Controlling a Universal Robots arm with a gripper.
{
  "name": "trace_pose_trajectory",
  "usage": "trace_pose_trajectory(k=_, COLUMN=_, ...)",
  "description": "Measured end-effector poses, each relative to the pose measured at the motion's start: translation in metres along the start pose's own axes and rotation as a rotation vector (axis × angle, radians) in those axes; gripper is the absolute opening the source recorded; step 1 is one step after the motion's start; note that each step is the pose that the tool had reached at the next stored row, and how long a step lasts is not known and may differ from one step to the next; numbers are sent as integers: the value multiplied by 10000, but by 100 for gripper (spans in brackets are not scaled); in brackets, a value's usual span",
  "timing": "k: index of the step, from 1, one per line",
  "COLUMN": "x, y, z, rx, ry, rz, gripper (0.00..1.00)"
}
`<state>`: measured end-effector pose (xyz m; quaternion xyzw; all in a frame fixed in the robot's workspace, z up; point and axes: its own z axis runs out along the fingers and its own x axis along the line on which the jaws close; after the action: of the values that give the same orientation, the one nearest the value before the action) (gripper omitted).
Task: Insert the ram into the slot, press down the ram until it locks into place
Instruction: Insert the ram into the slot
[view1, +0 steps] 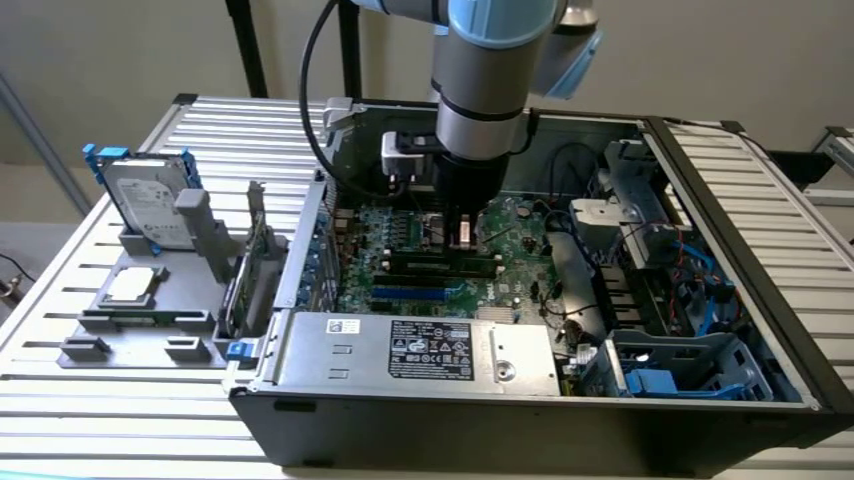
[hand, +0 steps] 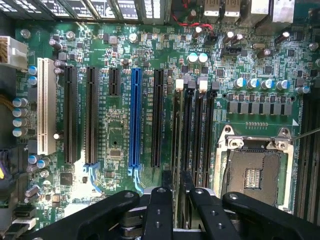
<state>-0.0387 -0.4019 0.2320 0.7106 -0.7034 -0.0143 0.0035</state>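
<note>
Item: black two-finger claw (hand: 176, 184), clenched on the long thin green circuit-board ram (hand: 176, 135), held edge-up.
Location: the ram stands along the narrow black memory slot (view1: 387, 266), outermost of its bank and nearest the long blue socket (hand: 134, 117).
Handling: you hold it upright, ends level at the white end clips (hand: 180, 84), and press straight and evenly.

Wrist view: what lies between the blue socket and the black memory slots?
One long black socket, parallel to the blue socket, seen in the wrist view.
</note>
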Motion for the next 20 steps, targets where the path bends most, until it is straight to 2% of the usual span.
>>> trace_pose_trajectory(k=5, x=-2, y=4, z=-152, rx=-5, ry=0, rz=0, gripper=22)
trace_pose_trajectory(k=16, x=-2, y=4, z=-154, rx=-5, ry=-1, rz=-1, gripper=22)
trace_pose_trajectory(k=18, x=-2, y=4, z=-154, rx=-5, ry=-1, rz=-1, gripper=20)
trace_pose_trajectory(k=20, x=-3, y=4, z=-154, rx=-4, ry=-2, rz=-1, gripper=10)
